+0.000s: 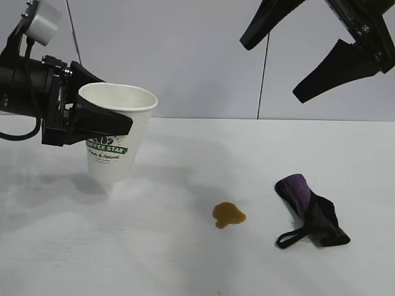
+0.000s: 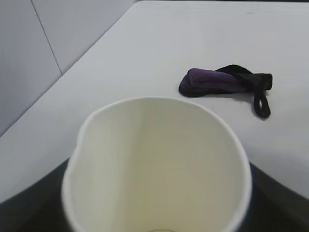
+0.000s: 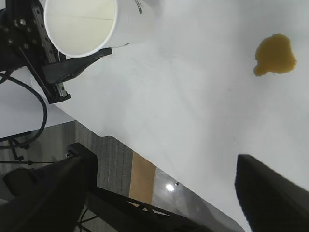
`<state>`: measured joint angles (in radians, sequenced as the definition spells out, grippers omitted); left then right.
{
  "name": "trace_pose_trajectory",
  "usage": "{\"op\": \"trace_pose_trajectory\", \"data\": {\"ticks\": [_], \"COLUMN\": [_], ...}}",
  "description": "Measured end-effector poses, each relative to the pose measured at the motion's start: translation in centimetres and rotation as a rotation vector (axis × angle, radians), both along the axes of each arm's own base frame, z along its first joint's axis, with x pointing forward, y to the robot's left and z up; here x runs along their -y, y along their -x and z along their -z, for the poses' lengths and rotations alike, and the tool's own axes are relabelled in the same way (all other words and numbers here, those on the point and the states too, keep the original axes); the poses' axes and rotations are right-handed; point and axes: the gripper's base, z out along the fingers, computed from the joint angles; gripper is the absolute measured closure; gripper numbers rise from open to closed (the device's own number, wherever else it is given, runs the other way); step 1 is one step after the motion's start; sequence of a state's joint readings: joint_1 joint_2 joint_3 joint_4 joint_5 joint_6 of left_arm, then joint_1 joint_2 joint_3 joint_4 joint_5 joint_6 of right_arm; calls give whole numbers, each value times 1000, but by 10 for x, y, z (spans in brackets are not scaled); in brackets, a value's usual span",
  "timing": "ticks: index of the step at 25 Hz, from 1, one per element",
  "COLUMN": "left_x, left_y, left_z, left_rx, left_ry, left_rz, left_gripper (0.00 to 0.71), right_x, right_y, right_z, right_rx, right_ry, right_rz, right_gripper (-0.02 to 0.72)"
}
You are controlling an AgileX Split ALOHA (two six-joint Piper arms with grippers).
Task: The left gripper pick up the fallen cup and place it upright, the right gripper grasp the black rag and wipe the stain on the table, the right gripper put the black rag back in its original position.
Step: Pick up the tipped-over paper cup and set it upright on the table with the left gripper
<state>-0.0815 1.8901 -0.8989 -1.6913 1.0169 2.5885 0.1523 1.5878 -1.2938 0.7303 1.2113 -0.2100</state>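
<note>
My left gripper (image 1: 102,120) is shut on a white paper cup (image 1: 116,132) with a green logo and holds it upright just above the table (image 1: 185,259) at the left. The cup's open mouth fills the left wrist view (image 2: 159,169) and also shows in the right wrist view (image 3: 82,24). The amber-brown stain (image 1: 229,214) lies at the table's middle and shows in the right wrist view (image 3: 275,54). The black rag (image 1: 311,211), with a purple fold, lies right of the stain and shows in the left wrist view (image 2: 224,82). My right gripper (image 1: 274,65) hangs open and empty high at the upper right.
The table's edge (image 3: 145,154) shows in the right wrist view, with floor and frame parts beyond it. A pale wall (image 1: 203,55) rises behind the table.
</note>
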Motion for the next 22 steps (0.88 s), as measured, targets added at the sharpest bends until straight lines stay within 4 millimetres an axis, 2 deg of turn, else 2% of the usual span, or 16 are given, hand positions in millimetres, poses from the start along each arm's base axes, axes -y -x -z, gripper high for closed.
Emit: {"op": "trace_pose_trajectory", "data": {"ticks": [5, 13, 22], "left_x": [-7, -7, -7], "left_y": [-2, -3, -8], "left_z": [21, 45, 52], "left_rx": [-35, -11, -12], "left_ry": [45, 36, 39], "left_rz": [27, 74, 76], "left_gripper": [182, 182, 182], "right_x": [0, 0, 0], "right_y": [0, 0, 0], "right_z": [0, 0, 0], "right_rx": [0, 0, 0], "right_ry": [0, 0, 0], "right_rz": [0, 0, 0], "right_gripper": [126, 126, 126]}}
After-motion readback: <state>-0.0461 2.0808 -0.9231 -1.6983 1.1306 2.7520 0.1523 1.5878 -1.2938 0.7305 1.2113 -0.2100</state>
